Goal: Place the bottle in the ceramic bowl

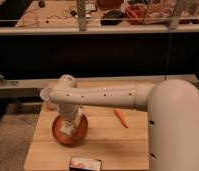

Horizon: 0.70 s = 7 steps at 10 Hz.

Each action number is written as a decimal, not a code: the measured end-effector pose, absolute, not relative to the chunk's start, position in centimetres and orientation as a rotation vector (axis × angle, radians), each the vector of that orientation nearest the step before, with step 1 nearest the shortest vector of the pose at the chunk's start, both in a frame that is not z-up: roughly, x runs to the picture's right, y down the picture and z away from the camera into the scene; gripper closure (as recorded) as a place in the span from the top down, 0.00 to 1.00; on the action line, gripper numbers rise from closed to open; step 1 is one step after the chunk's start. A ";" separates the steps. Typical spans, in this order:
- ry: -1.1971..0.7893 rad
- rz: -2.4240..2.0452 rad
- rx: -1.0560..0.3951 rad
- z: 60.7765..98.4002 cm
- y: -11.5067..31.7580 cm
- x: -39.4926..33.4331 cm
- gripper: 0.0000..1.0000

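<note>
Dark and flat, a box with a pinkish label lies at the near edge of the wooden table, with bare wood stretching to its right. Behind it, near the left edge, the orange-brown ceramic bowl holds the whitish bottle, and the gripper reaches down onto it; whether its jaws grip cannot be told. Farther back, a carrot lies in open space mid-table, and a white cup stands at the far left corner.

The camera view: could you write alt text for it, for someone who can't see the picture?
A white robot arm reaches down over a wooden table, its gripper above an orange-brown ceramic bowl with a small whitish bottle. On the table also lie a carrot, a white cup behind the arm, and a flat dark box at the front edge.
</note>
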<state>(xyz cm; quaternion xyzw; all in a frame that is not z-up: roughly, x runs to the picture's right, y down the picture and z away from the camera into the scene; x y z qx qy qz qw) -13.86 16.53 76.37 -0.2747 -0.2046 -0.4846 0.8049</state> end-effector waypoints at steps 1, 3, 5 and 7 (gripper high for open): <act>-0.438 -1.038 -0.590 76.4 16.5 -13.9 0.11; -0.443 -1.045 -0.591 76.4 16.6 -14.2 0.11; -0.445 -1.052 -0.594 76.5 16.5 -14.4 0.11; -0.448 -1.055 -0.596 76.6 16.6 -14.5 0.11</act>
